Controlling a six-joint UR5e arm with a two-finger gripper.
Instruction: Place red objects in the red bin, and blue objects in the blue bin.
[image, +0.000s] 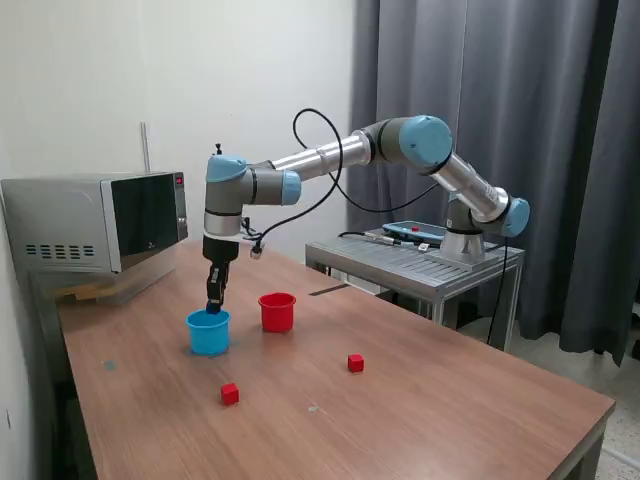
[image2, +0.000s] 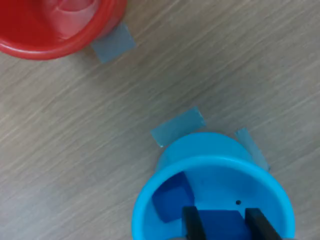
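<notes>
My gripper (image: 214, 303) hangs straight down over the light blue cup (image: 208, 333), its tips just above the rim, and in the wrist view my two black fingers (image2: 194, 224) stand on either side of a dark blue cube (image2: 221, 223) inside that blue cup's mouth. The fingers sit right against the cube's sides, so I appear to be grasping it, though I cannot tell for certain whether it is pinched or already resting on the cup's floor. A second dark blue cube (image2: 171, 198) lies on the bottom of the cup, just beside the one between my fingers. The red cup (image: 277, 311) stands near the blue cup, on the exterior view's right of it, upright on the wooden table (image: 430, 400). Two small red cubes lie out on the bare wood, apart from both cups: one (image: 230, 394) in front of the blue cup, the other (image: 355, 363) farther toward the exterior view's right. Strips of blue tape (image2: 177, 126) lie on the wood at the base of each cup.
</notes>
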